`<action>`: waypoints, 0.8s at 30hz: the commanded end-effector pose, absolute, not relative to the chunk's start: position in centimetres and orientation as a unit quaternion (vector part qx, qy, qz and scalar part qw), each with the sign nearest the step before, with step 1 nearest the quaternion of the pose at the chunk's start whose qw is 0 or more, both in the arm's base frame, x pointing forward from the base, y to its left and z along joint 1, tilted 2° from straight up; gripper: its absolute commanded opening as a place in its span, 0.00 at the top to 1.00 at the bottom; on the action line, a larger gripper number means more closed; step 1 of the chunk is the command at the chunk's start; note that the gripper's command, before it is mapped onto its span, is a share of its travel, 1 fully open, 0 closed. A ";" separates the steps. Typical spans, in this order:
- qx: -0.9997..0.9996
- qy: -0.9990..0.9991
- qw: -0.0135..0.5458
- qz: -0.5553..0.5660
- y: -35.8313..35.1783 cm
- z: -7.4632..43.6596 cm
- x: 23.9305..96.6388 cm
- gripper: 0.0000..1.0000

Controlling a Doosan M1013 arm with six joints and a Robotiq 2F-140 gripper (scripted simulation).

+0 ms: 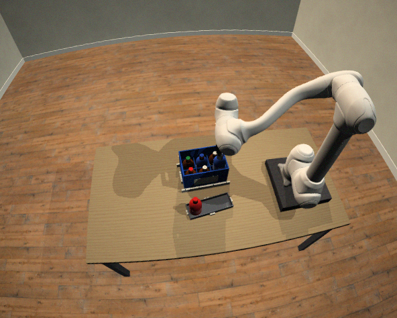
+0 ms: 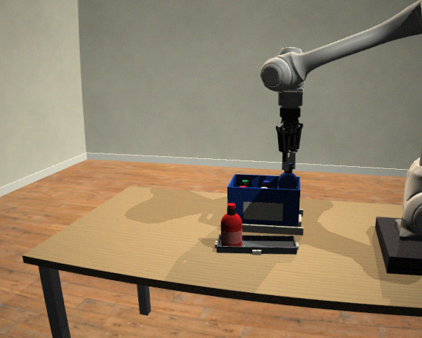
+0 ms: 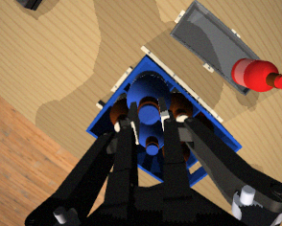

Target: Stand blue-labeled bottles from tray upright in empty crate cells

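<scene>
Two blue caps show in the wrist view, where the jaws (image 2: 289, 165) grip one blue bottle (image 1: 219, 162) (image 2: 287, 180) (image 3: 146, 88).

Looks like a bare robot test room, lab-like: a white jointed arm (image 1: 292, 97) (image 2: 356, 43) on a black plinth (image 1: 276, 188) (image 2: 399, 262) at the right of the frame, a wood-topped bench (image 1: 141, 228) (image 2: 125, 249), plain grey walls (image 1: 151, 17) (image 2: 178, 71), and brown plank flooring (image 1: 100, 94) (image 2: 107, 303) (image 3: 29, 172) all round!

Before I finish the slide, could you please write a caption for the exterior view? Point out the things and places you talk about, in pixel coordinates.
The gripper (image 2: 289, 167) (image 3: 149, 108) holds a blue bottle (image 2: 287, 180) (image 3: 148, 88) at the crate (image 2: 237, 210) (image 3: 213, 125); a red bottle (image 2: 232, 228) (image 3: 254, 75) stands on the tray (image 2: 267, 250) (image 3: 184, 38).
</scene>
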State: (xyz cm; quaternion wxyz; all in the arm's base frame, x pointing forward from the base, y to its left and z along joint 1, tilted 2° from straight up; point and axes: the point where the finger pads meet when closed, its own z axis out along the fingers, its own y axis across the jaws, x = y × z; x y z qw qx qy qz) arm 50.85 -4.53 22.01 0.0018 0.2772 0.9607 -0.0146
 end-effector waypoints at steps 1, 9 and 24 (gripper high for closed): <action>0.277 0.961 0.002 -0.015 -4.5 21.9 50.8 1.00; 0.277 0.961 0.002 -0.015 -4.5 21.6 50.8 1.00; 0.277 0.961 0.002 -0.015 -4.6 20.2 50.8 1.00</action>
